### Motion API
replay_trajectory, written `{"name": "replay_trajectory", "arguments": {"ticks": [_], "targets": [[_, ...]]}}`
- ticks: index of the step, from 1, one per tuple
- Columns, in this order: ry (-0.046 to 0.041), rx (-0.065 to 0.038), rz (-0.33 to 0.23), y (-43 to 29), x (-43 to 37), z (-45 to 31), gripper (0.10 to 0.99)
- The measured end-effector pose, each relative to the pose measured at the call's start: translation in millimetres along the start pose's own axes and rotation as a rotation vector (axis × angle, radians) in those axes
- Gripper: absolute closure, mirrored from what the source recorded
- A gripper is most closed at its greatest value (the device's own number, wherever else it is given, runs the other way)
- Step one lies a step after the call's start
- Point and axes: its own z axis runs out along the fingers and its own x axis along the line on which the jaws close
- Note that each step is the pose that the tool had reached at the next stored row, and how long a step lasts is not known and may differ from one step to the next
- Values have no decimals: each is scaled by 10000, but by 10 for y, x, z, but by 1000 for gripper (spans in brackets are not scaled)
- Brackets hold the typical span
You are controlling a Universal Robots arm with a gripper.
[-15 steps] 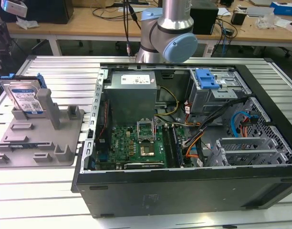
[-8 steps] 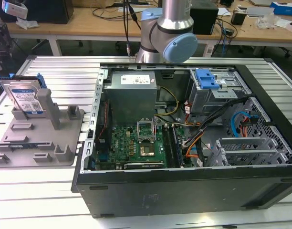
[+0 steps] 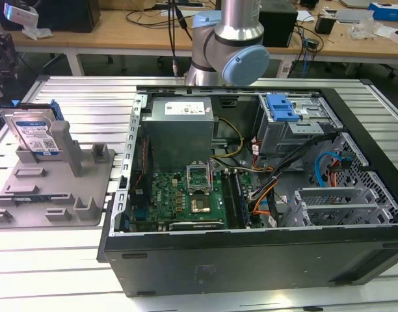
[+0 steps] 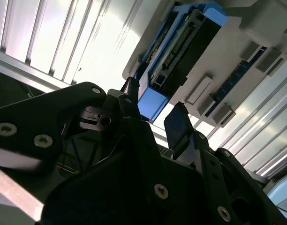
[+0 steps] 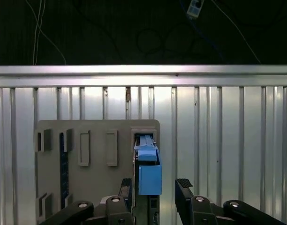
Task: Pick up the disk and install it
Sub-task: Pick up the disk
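Single-arm workstation at the pick stage. The disk [image 3: 33,133] is shown standing on edge, slightly tilted, in a slot of the grey fixture plate [image 3: 56,195], at the exterior view's left and well apart from the open computer case [image 3: 251,250]. In the first wrist view the gripper [image 5: 155,183] is seen with its fingers [image 5: 183,185] spread wide and nothing held between them. The disk [image 5: 147,161] is presented to it edge-on, so the thin dimension is spanned by the finger opening and the long axis runs away from the fingers across the fixture. The blue carrier end is seen nearer one finger than the other, so alignment is judged close but not centred. No contact can be made out. The same open stance, with the disk [image 4: 181,51] beyond the fingertips, is recorded for the gripper [image 4: 153,110] in the second wrist view. The fixture and case are carried on a ribbed metal table [image 3: 30,260]. The arm [image 3: 228,39] rises behind the case, and cluttered wooden benches [image 3: 121,29] are seen beyond.
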Motion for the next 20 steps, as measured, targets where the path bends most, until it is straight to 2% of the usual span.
{"name": "replay_trajectory", "arguments": {"ticks": [5, 13, 20], "targets": [[1, -1, 192, 0, 2, 28, 588], [0, 0, 206, 0, 23, 63, 588], [1, -1, 207, 1, 33, 125, 588]]}}
